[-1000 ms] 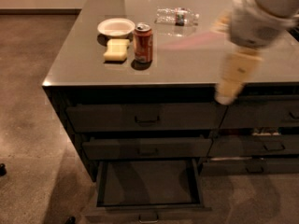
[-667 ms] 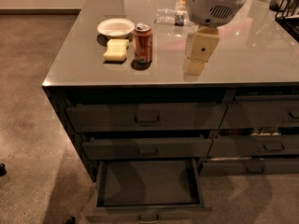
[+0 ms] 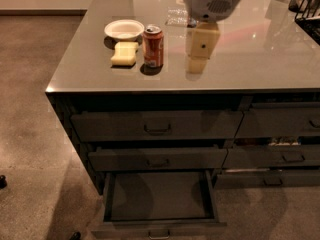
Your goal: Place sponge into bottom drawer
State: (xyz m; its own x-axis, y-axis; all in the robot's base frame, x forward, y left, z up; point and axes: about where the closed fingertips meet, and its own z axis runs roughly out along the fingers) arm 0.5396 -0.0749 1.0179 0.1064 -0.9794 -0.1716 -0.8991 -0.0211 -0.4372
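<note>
The pale yellow sponge point(image 3: 124, 54) lies on the grey counter point(image 3: 260, 59), just in front of a white bowl point(image 3: 124, 29) and left of a red soda can point(image 3: 153, 39). The bottom drawer point(image 3: 159, 196) is pulled open below the counter's left half, and its dark inner tray holds nothing. My gripper point(image 3: 197, 64) hangs from the white arm over the middle of the counter, to the right of the can and well apart from the sponge. It holds nothing that I can see.
A clear plastic bottle point(image 3: 177, 17) lies on the counter behind the arm. A black rack point(image 3: 306, 6) stands at the far right edge. Two upper drawers point(image 3: 157, 125) on the left are shut. More drawers point(image 3: 280, 156) are on the right. Bare floor lies to the left.
My arm and gripper have swung left and back, from over the counter's right front edge to its middle, nearer the can. The sponge, bowl, can and drawer have not moved.
</note>
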